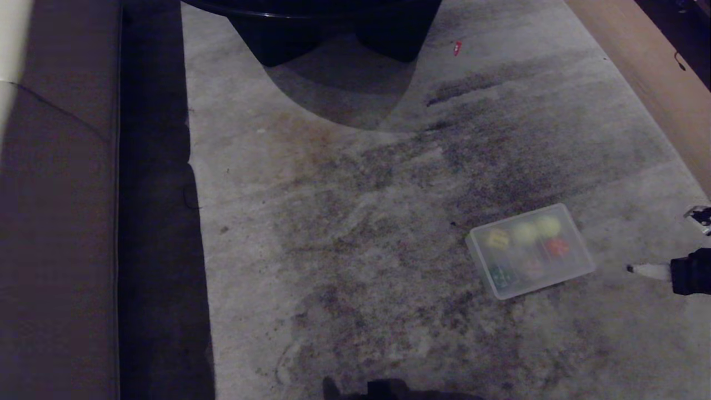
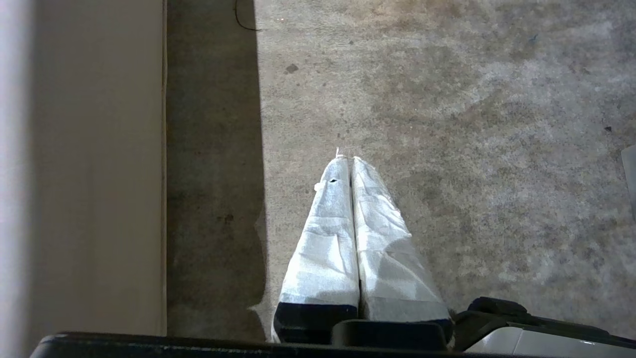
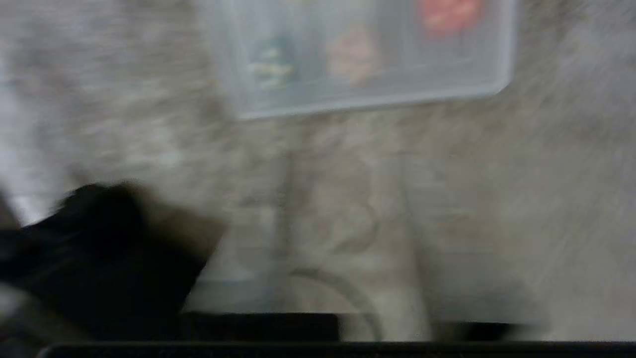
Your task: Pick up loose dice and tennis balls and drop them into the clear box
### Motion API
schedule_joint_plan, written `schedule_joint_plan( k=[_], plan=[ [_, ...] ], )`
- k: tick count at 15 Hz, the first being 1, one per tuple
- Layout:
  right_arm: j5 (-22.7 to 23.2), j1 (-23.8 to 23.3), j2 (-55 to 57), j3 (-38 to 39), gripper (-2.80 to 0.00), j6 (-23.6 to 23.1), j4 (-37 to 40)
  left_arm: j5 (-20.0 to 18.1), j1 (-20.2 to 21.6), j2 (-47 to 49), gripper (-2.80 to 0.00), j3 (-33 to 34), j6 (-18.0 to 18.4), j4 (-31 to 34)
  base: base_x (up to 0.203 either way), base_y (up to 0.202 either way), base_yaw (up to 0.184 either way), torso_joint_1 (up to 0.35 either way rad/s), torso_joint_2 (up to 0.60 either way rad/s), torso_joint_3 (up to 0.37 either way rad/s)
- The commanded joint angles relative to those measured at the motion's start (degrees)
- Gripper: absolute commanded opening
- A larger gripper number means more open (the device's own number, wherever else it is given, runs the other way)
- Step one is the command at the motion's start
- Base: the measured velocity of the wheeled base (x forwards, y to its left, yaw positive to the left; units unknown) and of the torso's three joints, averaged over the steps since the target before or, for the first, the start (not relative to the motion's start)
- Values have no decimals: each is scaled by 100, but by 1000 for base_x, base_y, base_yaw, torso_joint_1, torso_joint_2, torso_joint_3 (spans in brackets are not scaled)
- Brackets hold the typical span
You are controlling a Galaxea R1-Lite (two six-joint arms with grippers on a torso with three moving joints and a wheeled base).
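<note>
The clear box lies on the concrete floor at the right. Through its frosted plastic I see two tennis balls side by side, and dice: yellow, red and dark green. In the right wrist view the clear box shows smeared, with a red die and a green one inside. My right gripper hangs just right of the box, white fingers pressed together, holding nothing. My left gripper is shut and empty above bare floor, parked away from the box.
A dark round-based piece of furniture stands at the far end. A tan board runs along the right. A tall panel with a dark shadow strip borders the left. A small red scrap lies far off.
</note>
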Motion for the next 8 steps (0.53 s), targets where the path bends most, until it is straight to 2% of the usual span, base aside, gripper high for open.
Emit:
schedule_joint_plan(
  k=[1,4,6,8],
  plan=[
    [25,29,-1724,523,-280,15,667,3,0,-7,-280,0,-8,-2,0,0,0,0,0,0],
    [10,42,-3411,1658,-280,324,1225,3,0,-2,-280,0,-8,-2,0,0,0,0,0,0],
    [-48,113,-4580,2751,-280,679,1170,3,0,-9,-280,0,-8,-2,0,0,0,0,0,0],
    [-392,478,-5598,3455,-280,1189,1031,3,0,-2,-280,0,-8,-2,0,0,0,0,0,0]
  ],
)
